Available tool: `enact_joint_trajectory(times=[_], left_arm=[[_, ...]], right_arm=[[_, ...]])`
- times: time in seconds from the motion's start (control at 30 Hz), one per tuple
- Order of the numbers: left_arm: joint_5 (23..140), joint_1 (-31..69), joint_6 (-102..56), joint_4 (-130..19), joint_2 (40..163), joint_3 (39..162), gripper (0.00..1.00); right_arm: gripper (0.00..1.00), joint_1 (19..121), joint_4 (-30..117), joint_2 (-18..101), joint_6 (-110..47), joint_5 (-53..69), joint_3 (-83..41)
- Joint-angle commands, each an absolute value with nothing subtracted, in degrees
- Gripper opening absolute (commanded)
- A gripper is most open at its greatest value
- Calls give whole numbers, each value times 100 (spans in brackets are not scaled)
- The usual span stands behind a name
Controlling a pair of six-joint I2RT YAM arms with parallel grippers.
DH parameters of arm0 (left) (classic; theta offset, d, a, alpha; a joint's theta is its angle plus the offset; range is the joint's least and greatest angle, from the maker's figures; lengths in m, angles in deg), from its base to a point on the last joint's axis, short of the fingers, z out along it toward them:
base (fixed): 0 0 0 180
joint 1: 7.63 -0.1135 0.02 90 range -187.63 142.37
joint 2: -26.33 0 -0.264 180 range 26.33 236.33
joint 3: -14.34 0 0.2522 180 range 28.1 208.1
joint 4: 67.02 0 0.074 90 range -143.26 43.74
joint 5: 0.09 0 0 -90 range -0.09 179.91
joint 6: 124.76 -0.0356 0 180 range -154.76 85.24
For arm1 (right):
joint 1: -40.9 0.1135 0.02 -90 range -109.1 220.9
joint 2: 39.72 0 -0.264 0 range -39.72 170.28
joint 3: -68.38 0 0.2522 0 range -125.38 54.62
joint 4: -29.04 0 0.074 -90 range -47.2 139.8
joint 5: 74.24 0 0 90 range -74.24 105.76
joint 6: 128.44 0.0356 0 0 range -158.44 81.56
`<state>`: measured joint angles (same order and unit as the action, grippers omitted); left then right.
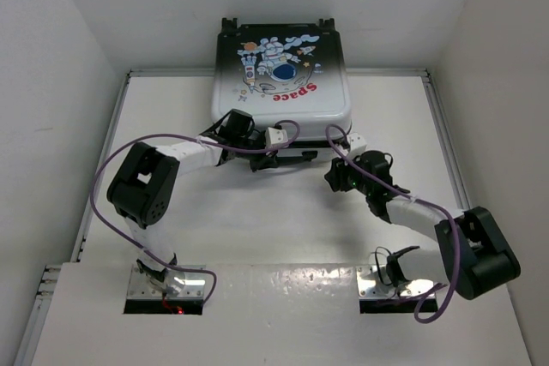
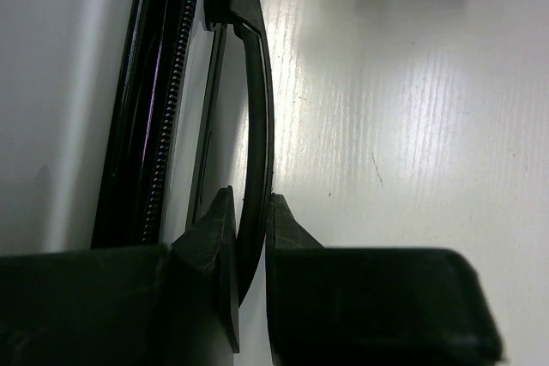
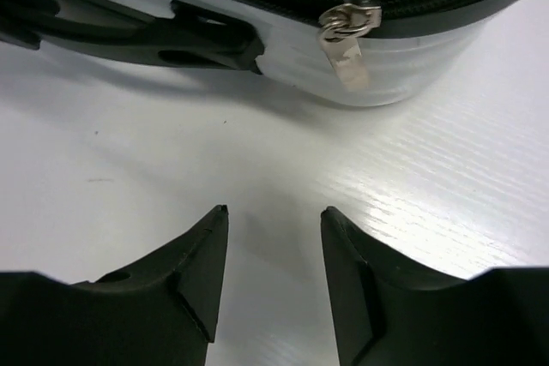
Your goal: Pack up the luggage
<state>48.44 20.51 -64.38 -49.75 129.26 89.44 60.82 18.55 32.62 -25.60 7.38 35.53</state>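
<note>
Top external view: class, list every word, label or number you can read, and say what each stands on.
"Space": red letters on the luggage lid, upside down in this view.
Small marks around the astronaut: too small to read.
Wrist views: none.

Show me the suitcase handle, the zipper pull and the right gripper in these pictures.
suitcase handle (image 2: 262,109), left wrist view, on the middle of its black bar.
zipper pull (image 3: 350,62), right wrist view, on the hanging metal tab.
right gripper (image 3: 274,212), right wrist view, midway between its open fingertips.
</note>
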Motion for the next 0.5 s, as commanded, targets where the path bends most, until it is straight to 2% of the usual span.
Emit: enact_joint_trajectory(times=[0.0, 0.47], left_arm=[[4271, 2111, -5471, -4104, 12942, 8804, 0], [4324, 2111, -5471, -4157, 13056, 8804, 0]], right_arm=[[47, 5997, 1169, 3323, -2368, 1023, 3282], [46, 5892, 238, 3595, -2060, 909, 3186]])
